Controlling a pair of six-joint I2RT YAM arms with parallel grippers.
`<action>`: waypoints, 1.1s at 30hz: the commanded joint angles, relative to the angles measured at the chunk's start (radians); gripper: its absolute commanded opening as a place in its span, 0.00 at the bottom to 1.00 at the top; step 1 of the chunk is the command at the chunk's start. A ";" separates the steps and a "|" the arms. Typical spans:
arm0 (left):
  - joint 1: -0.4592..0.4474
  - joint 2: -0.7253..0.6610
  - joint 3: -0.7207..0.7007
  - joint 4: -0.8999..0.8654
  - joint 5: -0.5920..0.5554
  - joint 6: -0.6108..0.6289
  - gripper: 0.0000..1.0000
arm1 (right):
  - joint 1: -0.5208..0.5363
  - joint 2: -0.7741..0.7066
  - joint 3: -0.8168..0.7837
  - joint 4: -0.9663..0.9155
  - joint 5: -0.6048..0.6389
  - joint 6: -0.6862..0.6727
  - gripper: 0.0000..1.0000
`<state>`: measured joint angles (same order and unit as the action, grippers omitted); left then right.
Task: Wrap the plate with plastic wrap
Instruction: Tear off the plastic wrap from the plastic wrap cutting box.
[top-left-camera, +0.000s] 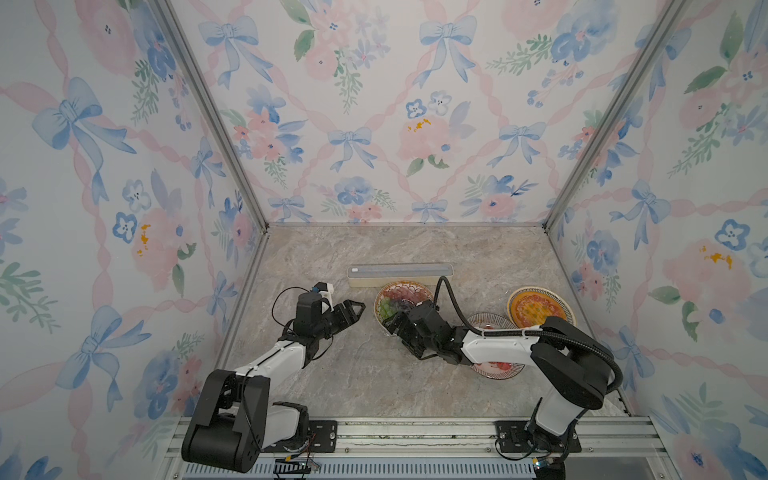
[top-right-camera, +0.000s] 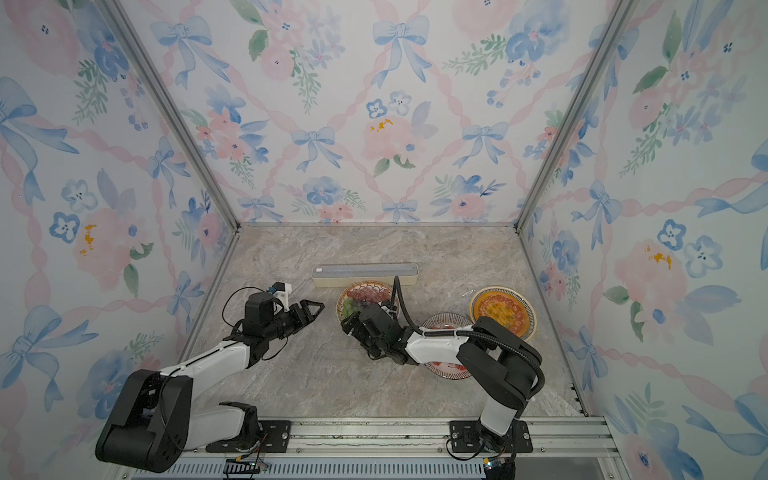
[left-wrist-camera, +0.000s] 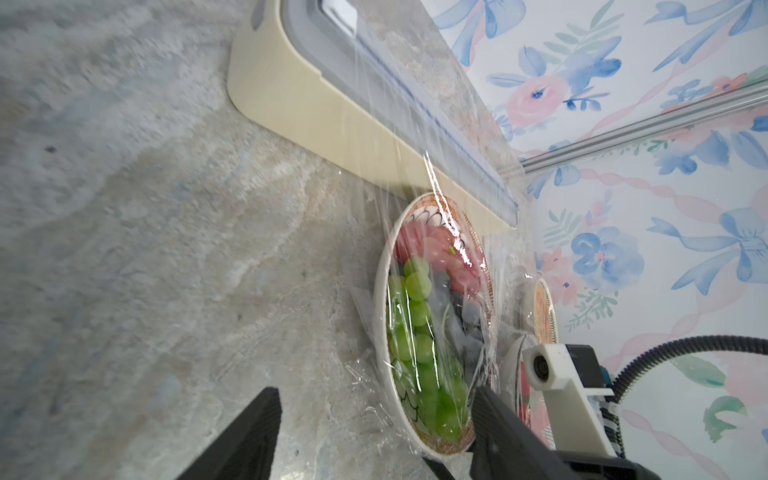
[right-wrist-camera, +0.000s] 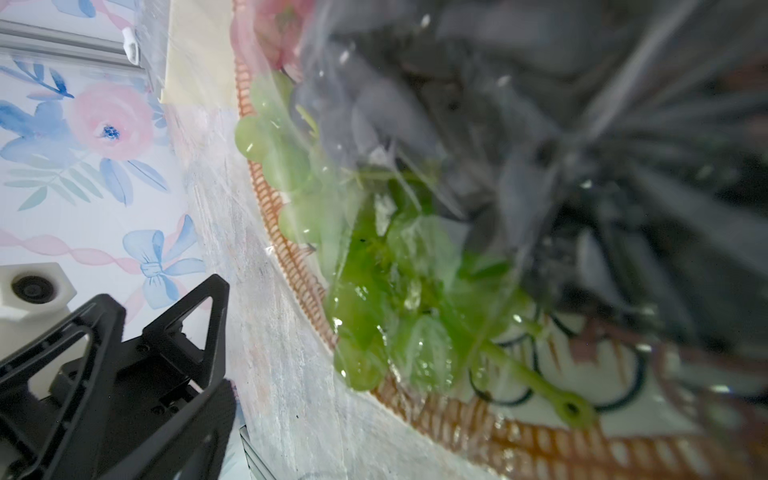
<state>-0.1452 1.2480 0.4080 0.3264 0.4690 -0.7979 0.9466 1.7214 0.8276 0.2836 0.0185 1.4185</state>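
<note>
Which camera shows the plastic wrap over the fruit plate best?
Left wrist: the plastic wrap lies sharp and glossy from the box over the fruit plate. Right wrist shows it blurred; both top views barely show it.

Looks like a robot test booth staged as a kitchen: floral bow wallpaper panels (top-left-camera: 374, 124) in aluminium framing (top-left-camera: 216, 124), marble-look tabletop (top-left-camera: 374, 382), slotted rail (top-left-camera: 415, 436) carrying two arm bases (top-left-camera: 316, 432), plus a plastic wrap box (top-left-camera: 400, 276) and plates of food (top-left-camera: 540, 309).

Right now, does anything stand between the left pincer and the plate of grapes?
Nothing visible does. Only bare table lies between the open left pincer and the plate. Plastic wrap already covers the plate, so the pincer would meet film first.
</note>
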 joint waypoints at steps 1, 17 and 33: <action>0.027 -0.012 0.032 -0.066 0.023 0.052 0.75 | -0.028 0.006 -0.007 0.072 0.067 -0.002 0.97; 0.191 0.232 0.375 -0.122 0.042 0.183 0.60 | -0.003 -0.228 0.212 -0.665 0.122 -0.541 0.97; 0.198 0.584 0.599 -0.118 0.139 0.229 0.50 | -0.114 0.409 0.992 -0.597 0.215 -1.199 0.97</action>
<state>0.0540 1.8133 0.9848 0.2111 0.5640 -0.5976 0.8417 2.0773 1.7454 -0.3351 0.2398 0.3161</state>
